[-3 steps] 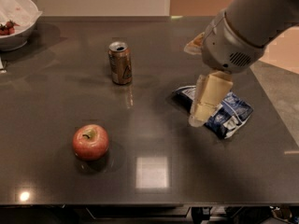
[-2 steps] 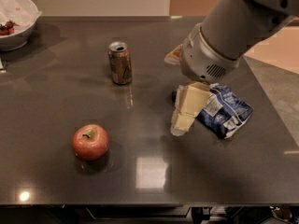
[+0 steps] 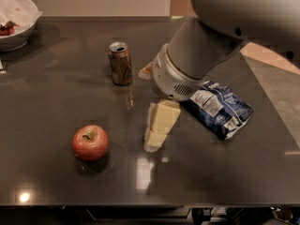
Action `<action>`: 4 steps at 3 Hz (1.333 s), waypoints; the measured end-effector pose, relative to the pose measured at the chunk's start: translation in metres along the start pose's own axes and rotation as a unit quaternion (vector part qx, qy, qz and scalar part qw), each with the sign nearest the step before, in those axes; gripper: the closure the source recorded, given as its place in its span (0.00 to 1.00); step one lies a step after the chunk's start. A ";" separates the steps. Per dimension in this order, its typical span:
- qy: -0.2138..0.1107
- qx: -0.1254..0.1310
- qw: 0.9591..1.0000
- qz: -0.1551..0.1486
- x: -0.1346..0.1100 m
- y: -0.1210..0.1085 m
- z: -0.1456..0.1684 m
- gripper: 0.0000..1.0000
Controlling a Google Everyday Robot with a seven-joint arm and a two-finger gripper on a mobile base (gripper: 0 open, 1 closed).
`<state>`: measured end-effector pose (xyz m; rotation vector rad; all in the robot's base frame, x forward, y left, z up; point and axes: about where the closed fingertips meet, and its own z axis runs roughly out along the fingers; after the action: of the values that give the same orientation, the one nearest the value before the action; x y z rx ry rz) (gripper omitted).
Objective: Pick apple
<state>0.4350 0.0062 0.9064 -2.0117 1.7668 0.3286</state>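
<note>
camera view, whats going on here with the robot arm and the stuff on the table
A one-armed robot is going for the apple but has not reached it. Its end effector hangs low over the dark table, to the right of the apple and clear of it, beside a blue snack bag. The apple rests untouched near the front left. A soda can stands upright farther back.

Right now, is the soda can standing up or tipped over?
Upright: the can shows its top. The gripper is right of the apple.
</note>
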 end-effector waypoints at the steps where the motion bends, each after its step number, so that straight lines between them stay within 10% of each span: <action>1: -0.006 -0.005 1.000 -0.005 -0.019 0.007 0.024 0.00; 4: -0.029 -0.043 0.998 -0.032 -0.072 0.032 0.073 0.00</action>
<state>0.4008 0.1008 0.8697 -2.0927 1.6753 0.4452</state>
